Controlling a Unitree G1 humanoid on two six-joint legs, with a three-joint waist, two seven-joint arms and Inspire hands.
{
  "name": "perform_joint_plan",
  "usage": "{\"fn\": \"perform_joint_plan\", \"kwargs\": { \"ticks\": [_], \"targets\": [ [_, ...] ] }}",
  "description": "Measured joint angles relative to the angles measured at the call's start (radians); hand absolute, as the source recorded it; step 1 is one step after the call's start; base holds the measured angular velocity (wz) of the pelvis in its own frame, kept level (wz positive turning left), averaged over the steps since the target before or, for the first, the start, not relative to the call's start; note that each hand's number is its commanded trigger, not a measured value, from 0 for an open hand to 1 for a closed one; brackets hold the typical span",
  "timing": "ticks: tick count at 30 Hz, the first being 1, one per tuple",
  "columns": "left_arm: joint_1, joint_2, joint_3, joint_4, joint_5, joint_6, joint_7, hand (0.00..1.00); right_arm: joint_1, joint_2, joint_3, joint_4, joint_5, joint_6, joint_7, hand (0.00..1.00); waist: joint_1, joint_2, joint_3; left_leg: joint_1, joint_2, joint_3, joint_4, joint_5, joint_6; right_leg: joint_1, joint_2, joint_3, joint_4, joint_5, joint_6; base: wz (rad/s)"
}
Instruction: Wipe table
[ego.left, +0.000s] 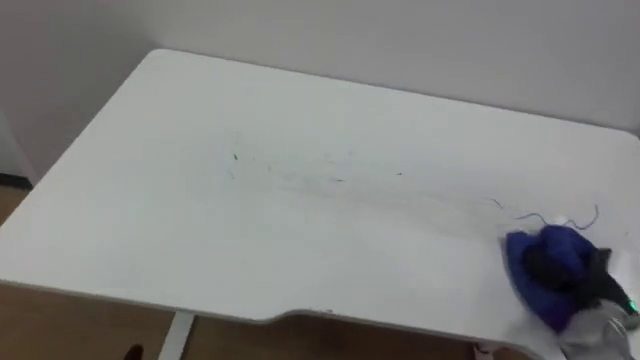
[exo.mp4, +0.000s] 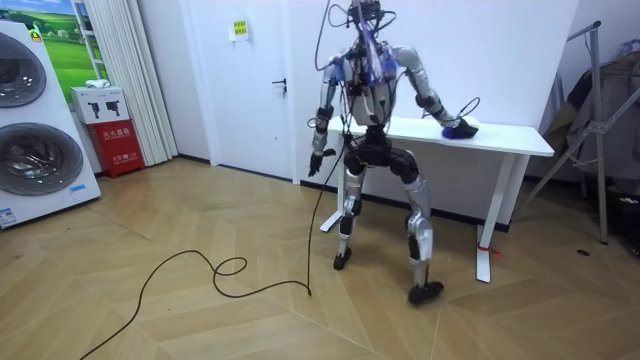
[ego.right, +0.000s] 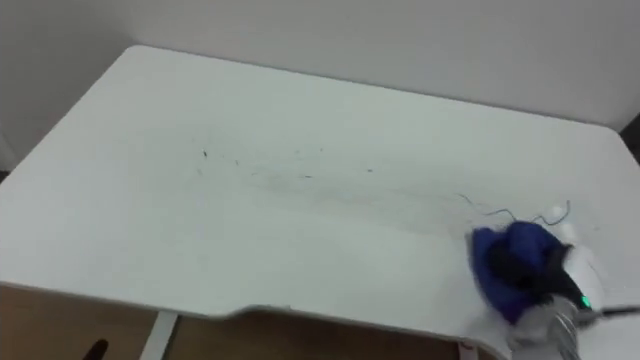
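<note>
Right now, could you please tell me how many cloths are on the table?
1: a blue cloth at the table's near right corner, under the right hand.

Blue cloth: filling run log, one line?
right robot hand on blue cloth | table right end | marks mid-table | left robot hand down

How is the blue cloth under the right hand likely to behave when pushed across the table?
The blue cloth looks floppy: it lies bunched under the right hand, so it would probably crumple rather than slide flat. It seems light, likely needing downward pressure to follow. The white table looks smooth, so it should glide easily.
</note>
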Motion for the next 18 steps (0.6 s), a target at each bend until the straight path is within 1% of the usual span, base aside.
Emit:
{"fn": "perform_joint_plan", "kwargs": {
  "ticks": [1,2,3,4,5,6,7,8,9,10,11,12,13,14,15,16,17,18],
  "targets": [
    [-0.012,-0.001,0.003,0.0,-0.018,0.007,-0.003,0.0,-0.068,0.008,0.032,-0.033,-0.065,-0.018,0.04,1.0,0.029,-0.009,0.0096,-0.014,0.034,-0.001,-0.01,0.026,-0.045,-0.018,0.03,0.002,0.005,0.012,-0.006,-0.28],
    [-0.021,-0.007,0.012,-0.001,-0.02,0.013,-0.003,0.0,-0.115,0.005,0.049,-0.039,-0.122,-0.052,0.066,1.0,0.065,-0.004,0.0075,-0.025,0.079,-0.007,-0.026,0.051,-0.086,-0.04,0.07,-0.012,0.039,-0.05,0.077,-0.21],
    [-0.014,-0.02,0.013,-0.004,-0.025,0.017,-0.004,0.0,-0.129,0.002,0.049,-0.044,-0.14,-0.063,0.072,1.0,0.072,0.019,0.0068,-0.024,0.109,-0.033,-0.041,0.067,-0.091,-0.055,0.1,-0.031,0.083,-0.076,0.037,0.2],
    [0.024,-0.027,0.013,-0.025,-0.027,0.018,-0.013,0.0,-0.117,-0.004,0.048,-0.066,-0.173,-0.065,0.075,1.0,0.067,0.016,0.0065,-0.024,0.123,-0.054,-0.091,0.125,-0.039,-0.068,0.122,-0.05,0.132,-0.143,0.022,0.6],
    [0.065,-0.039,0.01,-0.039,-0.026,0.024,-0.022,0.0,-0.079,-0.024,0.048,-0.069,-0.195,-0.065,0.077,1.0,0.058,0.008,0.0038,-0.024,0.122,-0.047,-0.11,0.19,-0.008,-0.06,0.128,-0.077,0.151,-0.179,0.004,0.67],
    [0.098,-0.045,0.009,-0.048,-0.026,0.028,-0.025,0.0,-0.051,-0.036,0.047,-0.067,-0.194,-0.066,0.077,1.0,0.049,0.006,0.0047,-0.024,0.117,-0.042,-0.107,0.212,-0.006,-0.046,0.129,-0.091,0.149,-0.189,-0.004,0.72],
    [0.158,-0.055,0.014,-0.056,-0.015,0.044,-0.036,0.0,0.021,-0.043,-0.002,-0.085,-0.156,-0.094,0.071,1.0,0.013,-0.005,0.0119,-0.031,0.084,-0.035,-0.085,0.22,-0.003,-0.018,0.126,-0.125,0.14,-0.204,-0.012,0.77],
    [0.206,-0.065,0.023,-0.056,-0.013,0.064,-0.048,0.0,0.07,-0.049,-0.052,-0.091,-0.129,-0.114,0.063,1.0,-0.026,-0.007,0.0125,-0.033,0.042,-0.026,-0.064,0.217,0.002,0.015,0.12,-0.156,0.125,-0.213,-0.016,0.78],
    [0.224,-0.071,0.029,-0.056,-0.013,0.068,-0.052,0.0,0.087,-0.053,-0.075,-0.091,-0.12,-0.122,0.06,1.0,-0.042,-0.007,0.0134,-0.034,0.017,-0.024,-0.05,0.208,0.01,0.028,0.116,-0.163,0.114,-0.214,-0.017,0.61],
    [0.248,-0.077,0.034,-0.057,-0.012,0.072,-0.064,0.0,0.115,-0.072,-0.111,-0.091,-0.121,-0.132,0.051,1.0,-0.063,-0.004,0.0149,-0.043,-0.039,-0.024,-0.009,0.162,0.044,0.052,0.116,-0.172,0.087,-0.214,-0.017,0.36],
    [0.263,-0.076,0.036,-0.062,-0.012,0.073,-0.071,0.0,0.139,-0.082,-0.154,-0.09,-0.121,-0.137,0.05,1.0,-0.077,0.001,0.0162,-0.043,-0.1,-0.026,0.011,0.109,0.057,0.073,0.116,-0.181,0.063,-0.211,-0.017,0.27],
    [0.268,-0.075,0.038,-0.07,-0.012,0.076,-0.073,0.0,0.15,-0.086,-0.167,-0.089,-0.121,-0.139,0.046,1.0,-0.079,0.005,0.0174,-0.039,-0.131,-0.027,0.007,0.086,0.064,0.079,0.119,-0.183,0.054,-0.21,-0.017,0.05],
    [0.269,-0.075,0.041,-0.085,-0.014,0.077,-0.075,0.0,0.168,-0.091,-0.193,-0.087,-0.112,-0.141,0.04,1.0,-0.079,0.004,0.0172,-0.021,-0.183,-0.027,-0.02,0.058,0.087,0.082,0.121,-0.18,0.047,-0.209,-0.015,-0.17],
    [0.258,-0.075,0.041,-0.088,-0.015,0.074,-0.075,0.0,0.169,-0.093,-0.193,-0.086,-0.103,-0.14,0.037,1.0,-0.073,0.01,0.0099,0.011,-0.195,-0.02,-0.06,0.055,0.086,0.082,0.13,-0.163,0.039,-0.205,-0.014,-0.4],
    [0.25,-0.078,0.041,-0.088,-0.015,0.073,-0.075,0.0,0.168,-0.093,-0.188,-0.085,-0.103,-0.141,0.037,1.0,-0.061,0.012,0.0088,0.029,-0.193,-0.015,-0.078,0.052,0.078,0.077,0.135,-0.148,0.036,-0.201,-0.013,-0.72],
    [0.236,-0.084,0.039,-0.087,-0.015,0.072,-0.073,0.0,0.157,-0.086,-0.173,-0.089,-0.108,-0.138,0.036,1.0,-0.039,0.016,0.0086,0.056,-0.187,0.016,-0.102,0.05,0.072,0.073,0.142,-0.112,0.02,-0.188,-0.014,-0.89],
    [0.214,-0.087,0.034,-0.087,-0.015,0.072,-0.069,0.0,0.147,-0.08,-0.15,-0.096,-0.107,-0.127,0.033,1.0,-0.029,0.022,0.0053,0.079,-0.185,0.039,-0.132,0.051,0.068,0.074,0.152,-0.085,0.001,-0.169,-0.012,-0.82],
    [0.207,-0.088,0.033,-0.087,-0.015,0.071,-0.066,0.0,0.143,-0.076,-0.14,-0.106,-0.107,-0.118,0.034,1.0,-0.025,0.022,0.0057,0.088,-0.185,0.047,-0.148,0.053,0.066,0.071,0.154,-0.076,-0.009,-0.161,-0.012,-0.63]
  ]
}}
